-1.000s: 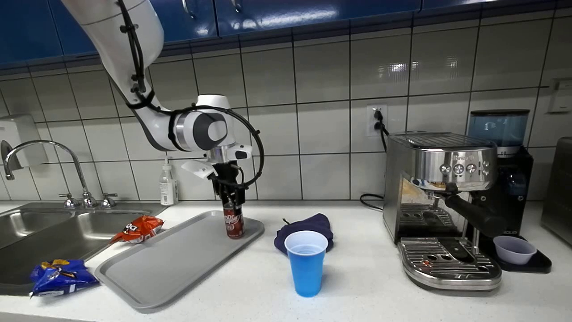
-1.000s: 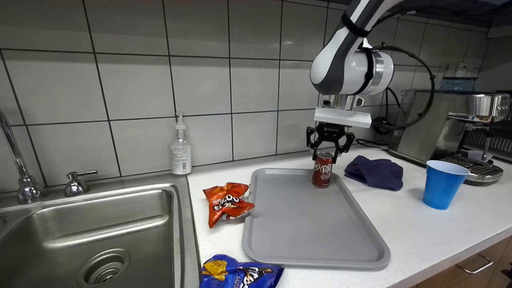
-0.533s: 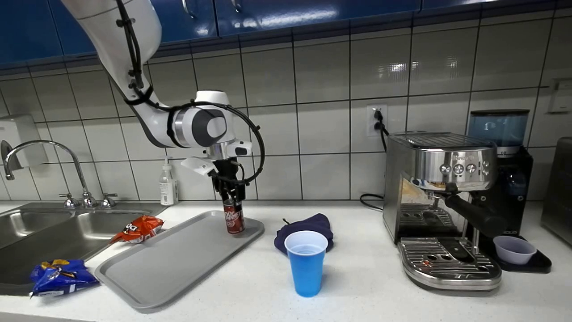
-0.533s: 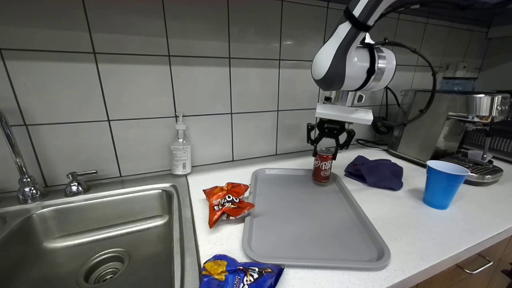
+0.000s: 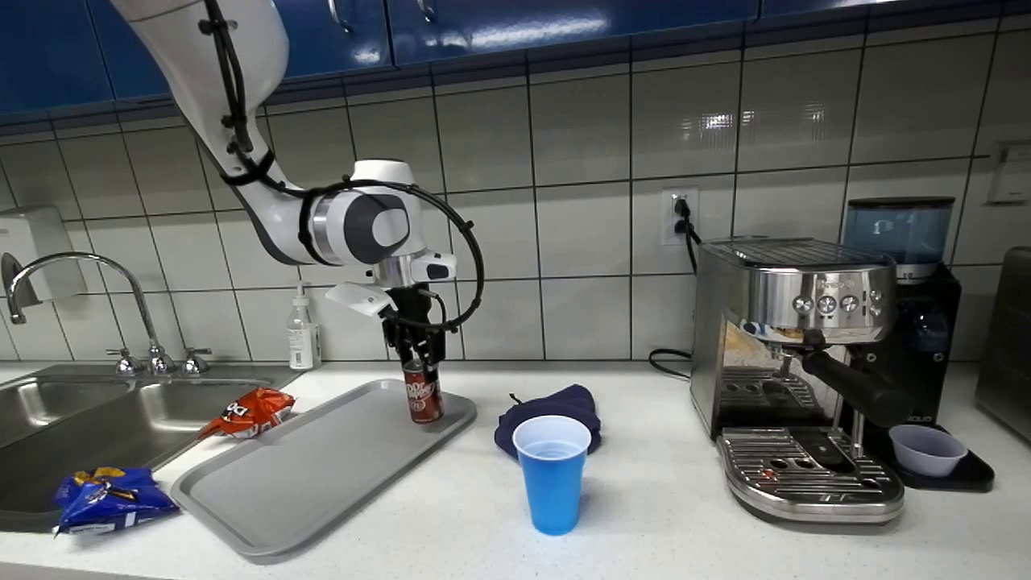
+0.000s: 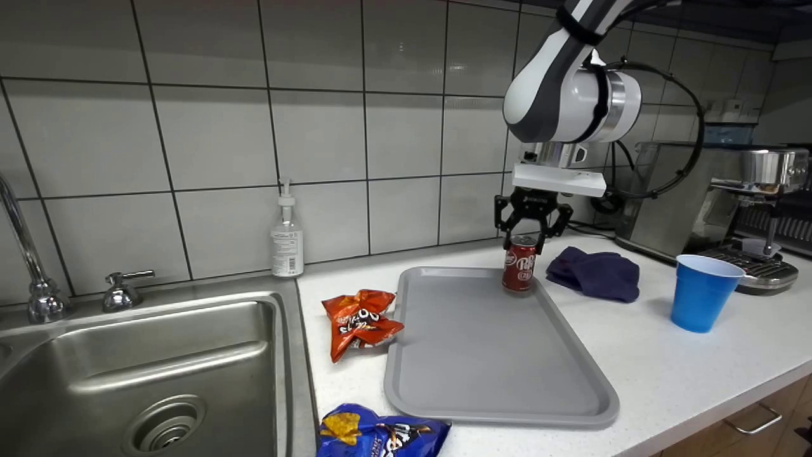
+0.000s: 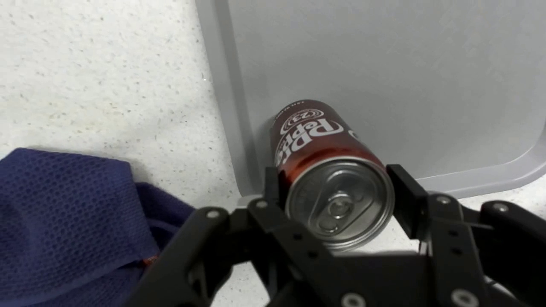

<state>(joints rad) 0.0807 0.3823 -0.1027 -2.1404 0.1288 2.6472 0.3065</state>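
Observation:
A dark red Dr Pepper can [image 5: 424, 403] stands upright between the fingers of my black gripper [image 5: 421, 366]. The fingers close on opposite sides of the can's upper part, as the wrist view shows with the can [image 7: 313, 132] and the gripper [image 7: 335, 187]. The can [image 6: 519, 271] is over the far right corner of the grey tray [image 6: 488, 355] and seems just off its surface. The can's silver top with its tab faces the wrist camera. A dark purple cloth [image 6: 593, 276] lies on the counter beside the tray, close to the gripper.
A blue cup [image 5: 552, 475] stands near the cloth. A red-orange chip bag [image 6: 361, 320] and a blue chip bag [image 6: 384, 435] lie beside the tray, near the sink [image 6: 288, 355]. A soap bottle [image 6: 287, 241] stands by the wall. An espresso machine [image 5: 797, 338] stands on the counter.
The gripper and can have risen slightly off the tray, then shifted a little toward the purple cloth. The tray, bags, cup and cloth have not moved.

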